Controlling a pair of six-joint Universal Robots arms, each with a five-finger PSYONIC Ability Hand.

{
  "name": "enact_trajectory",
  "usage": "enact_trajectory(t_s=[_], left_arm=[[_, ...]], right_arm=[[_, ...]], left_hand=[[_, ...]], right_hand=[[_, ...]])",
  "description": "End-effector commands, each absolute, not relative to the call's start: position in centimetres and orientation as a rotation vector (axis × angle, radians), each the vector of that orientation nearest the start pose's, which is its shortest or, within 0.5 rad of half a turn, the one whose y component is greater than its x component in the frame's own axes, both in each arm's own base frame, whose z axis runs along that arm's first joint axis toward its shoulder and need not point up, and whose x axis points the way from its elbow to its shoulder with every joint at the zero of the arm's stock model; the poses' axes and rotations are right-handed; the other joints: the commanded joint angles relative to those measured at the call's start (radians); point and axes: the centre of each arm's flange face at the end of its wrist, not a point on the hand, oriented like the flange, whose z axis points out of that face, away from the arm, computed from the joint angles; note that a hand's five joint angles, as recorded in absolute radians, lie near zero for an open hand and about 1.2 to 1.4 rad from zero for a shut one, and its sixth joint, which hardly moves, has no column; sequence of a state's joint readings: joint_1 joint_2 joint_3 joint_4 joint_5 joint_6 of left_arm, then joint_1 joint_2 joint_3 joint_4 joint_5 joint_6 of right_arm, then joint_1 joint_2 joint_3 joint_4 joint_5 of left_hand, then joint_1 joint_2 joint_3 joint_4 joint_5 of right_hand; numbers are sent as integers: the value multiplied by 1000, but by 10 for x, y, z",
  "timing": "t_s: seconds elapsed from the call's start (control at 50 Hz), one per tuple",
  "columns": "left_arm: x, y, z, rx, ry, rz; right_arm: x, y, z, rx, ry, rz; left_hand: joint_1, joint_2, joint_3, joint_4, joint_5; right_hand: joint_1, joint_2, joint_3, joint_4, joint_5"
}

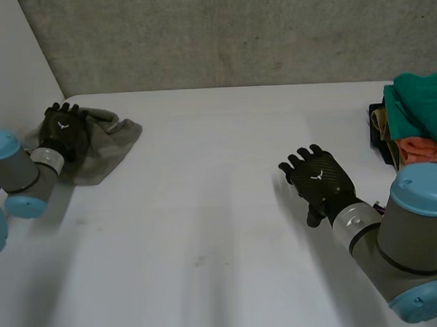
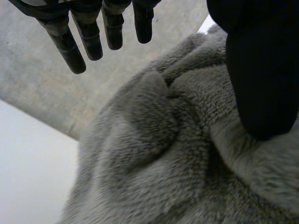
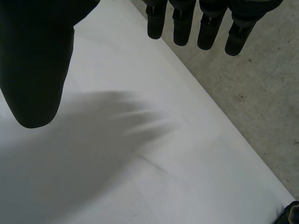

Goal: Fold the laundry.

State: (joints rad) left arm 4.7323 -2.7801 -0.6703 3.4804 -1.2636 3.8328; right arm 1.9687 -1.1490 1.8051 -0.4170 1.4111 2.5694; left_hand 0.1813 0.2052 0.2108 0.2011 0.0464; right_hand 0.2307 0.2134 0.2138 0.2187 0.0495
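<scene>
Closest to me, my right arm [image 1: 408,236] reaches out over the white table [image 1: 206,228]. My right hand [image 1: 319,178] hangs above bare tabletop at the right of the middle. Its fingers [image 3: 182,28] are straight and the thumb [image 3: 35,65] stands well apart from them, so this hand is released and grasps nothing.

Farther out on my left, my left arm [image 1: 18,170] ends in my left hand [image 1: 63,129], which lies over a crumpled grey fleece cloth [image 1: 106,142] near the table's far left corner. Seen from the wrist, the fingers [image 2: 88,37] are straight and clear of the fleece, while the thumb [image 2: 261,70] sits at a fold of the cloth [image 2: 154,154]; I cannot tell whether it presses in. Nothing is pinched, so this hand is released too.

On my right, at the table's edge, is a stack of laundry: a teal garment [image 1: 421,106] on top, an orange one [image 1: 419,148] under it.

Beyond the table stands a grey wall [image 1: 221,34].
</scene>
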Motion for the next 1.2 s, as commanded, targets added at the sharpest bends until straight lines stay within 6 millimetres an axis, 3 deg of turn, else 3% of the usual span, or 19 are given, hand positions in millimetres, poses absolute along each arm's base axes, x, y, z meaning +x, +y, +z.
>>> enact_trajectory(t_s=[0.02,0.06,0.08,0.1,0.2,0.3,0.36,0.38,0.44,0.46,0.52,0.58,0.64,0.82,0.86,0.9,1.02,1.1,1.2], left_arm=[[-161,-532,73,1051,1723,-2104],[-163,-532,73,1059,1715,-2114],[-164,-533,75,1052,1705,-2122],[-166,-533,77,1048,1693,-2130],[-183,-532,93,971,1633,-2163],[-208,-510,186,749,1624,-2351],[-223,-490,224,684,1652,-2499],[-236,-472,251,646,1666,-2608],[-259,-438,286,631,1697,-2751],[-275,-412,302,643,1723,-2829],[-301,-364,318,701,1786,-2923],[-318,-330,316,779,1852,-2933],[-341,-288,290,922,2008,-2874],[-382,-172,173,1422,2554,-2354],[-386,-162,169,1462,2564,-2336],[-387,-159,168,1473,2560,-2326],[-361,-196,204,1167,2457,-2449],[-310,-243,228,877,2347,-2464],[-261,-281,241,738,2190,-2402]], right_arm=[[265,-256,133,-1281,2110,-1914],[265,-256,133,-1281,2110,-1914],[265,-256,133,-1281,2108,-1916],[265,-257,133,-1280,2110,-1917],[265,-257,133,-1279,2112,-1917],[264,-257,134,-1279,2112,-1917],[264,-256,136,-1277,2108,-1923],[264,-256,136,-1277,2108,-1923],[264,-256,137,-1273,2109,-1931],[262,-256,137,-1270,2117,-1932],[258,-260,138,-1250,2144,-1950],[247,-269,148,-1189,2183,-2009],[236,-280,157,-1121,2219,-2065],[209,-303,172,-980,2297,-2170],[206,-305,172,-971,2306,-2171],[207,-305,172,-971,2304,-2173],[208,-302,173,-981,2304,-2160],[211,-291,186,-1004,2299,-2136],[227,-257,196,-1115,2319,-1943]], left_hand=[[190,166,160,170,150],[439,415,409,419,399],[961,937,931,941,921],[1212,1189,1183,1193,1173],[1215,1191,1185,1195,1175],[1215,1191,1185,1195,1175],[1215,1191,1185,1195,1175],[1215,1191,1185,1195,1175],[1215,1191,1185,1195,1175],[1215,1191,1185,1195,1175],[1215,1191,1185,1195,1175],[1215,1191,1185,1195,1175],[1215,1191,1185,1195,1175],[1215,1191,1185,1195,1175],[754,731,725,735,715],[153,129,123,133,113],[50,26,20,30,10],[56,32,26,36,16],[59,35,29,39,19]], right_hand=[[-56,-39,-39,-44,-49],[-56,-39,-39,-44,-49],[-56,-39,-39,-44,-49],[-56,-39,-39,-44,-49],[-56,-39,-39,-44,-49],[-56,-39,-39,-44,-49],[-56,-39,-39,-44,-49],[-56,-39,-39,-44,-49],[-56,-39,-39,-44,-49],[-56,-39,-39,-44,-49],[-56,-39,-39,-44,-49],[-56,-39,-39,-44,-49],[-56,-39,-39,-44,-49],[-56,-39,-39,-44,-49],[-56,-39,-39,-44,-49],[-56,-39,-39,-44,-49],[-56,-39,-39,-44,-49],[-56,-39,-39,-44,-49],[-56,-39,-39,-44,-49]])
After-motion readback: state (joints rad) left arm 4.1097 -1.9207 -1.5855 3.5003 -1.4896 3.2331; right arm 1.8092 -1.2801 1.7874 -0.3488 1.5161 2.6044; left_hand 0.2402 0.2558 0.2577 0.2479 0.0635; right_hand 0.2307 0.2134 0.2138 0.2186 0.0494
